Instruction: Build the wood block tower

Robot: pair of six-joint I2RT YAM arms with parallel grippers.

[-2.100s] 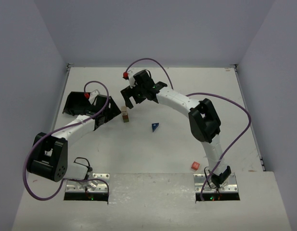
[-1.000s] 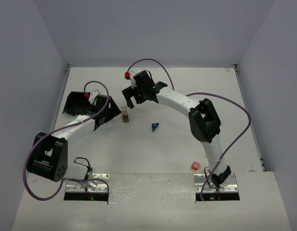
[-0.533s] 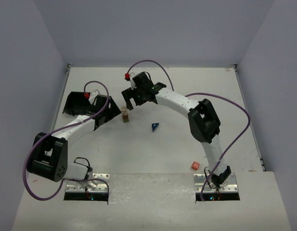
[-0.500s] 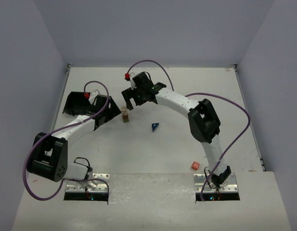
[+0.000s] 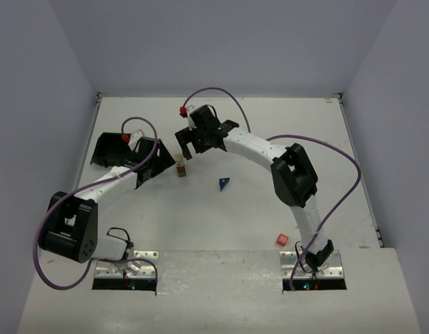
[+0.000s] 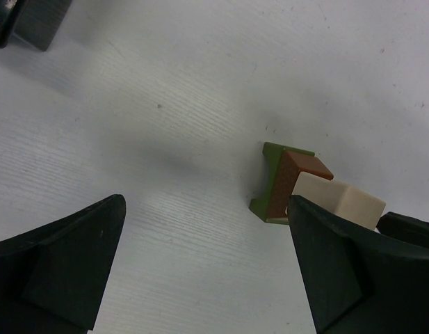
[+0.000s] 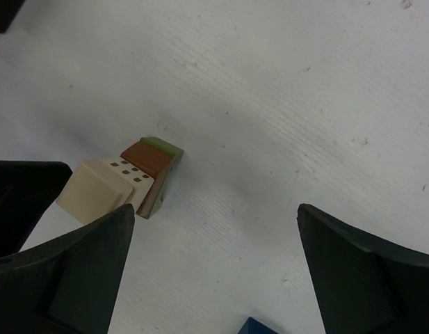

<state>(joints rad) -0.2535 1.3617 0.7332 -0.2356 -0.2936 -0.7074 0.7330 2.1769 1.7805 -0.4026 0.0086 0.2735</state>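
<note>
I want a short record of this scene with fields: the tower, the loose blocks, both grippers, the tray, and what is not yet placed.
tower: three levels, upright
bottom to top: olive-green wooden block, brown wooden block, tan wooden cube
loose blocks: blue triangular wooden wedge, right of the tower; red wooden cube, near side, right
left gripper: open, empty, close to the tower
right gripper: open, empty, close to the tower
aside: black square tray, left of the tower
not yet placed: wedge, red cube

Block stack (image 5: 181, 167) — wedge (image 5: 223, 183) to its right, lone cube (image 5: 282, 239) nearer
</note>
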